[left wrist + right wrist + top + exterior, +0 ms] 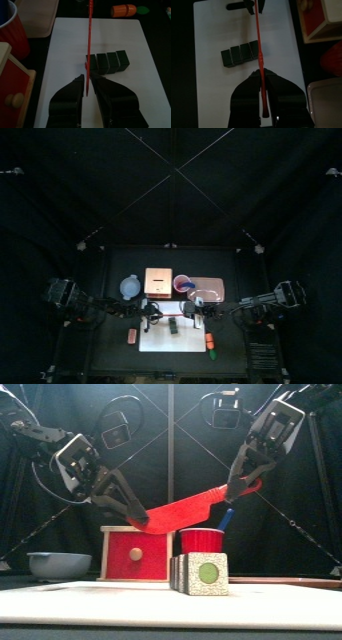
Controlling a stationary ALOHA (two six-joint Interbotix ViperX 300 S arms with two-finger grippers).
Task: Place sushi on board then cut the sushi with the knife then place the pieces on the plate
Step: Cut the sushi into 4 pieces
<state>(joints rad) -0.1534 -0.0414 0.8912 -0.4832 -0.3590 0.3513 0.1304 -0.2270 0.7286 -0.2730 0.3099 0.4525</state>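
Note:
The dark green sushi roll [201,574] stands on the white board [80,604] as several blocks pressed together [110,61] [240,55]. A red knife [185,510] hangs slanted above it, held only at its handle end. My left gripper [134,520] is part open around the blade's low end, and my right gripper [242,485] is shut on the higher handle end. In the left wrist view the knife [89,45] shows edge-on just beside the roll's end block. In the right wrist view the knife [258,55] crosses the roll's end.
Behind the board stand the blue-grey bowl [56,564], the wooden box with its red drawer [136,544], the red cup [203,540] holding a blue knife [230,516], and the pink tray [210,286]. An orange toy [132,336] and another toy [210,342] lie beside the board.

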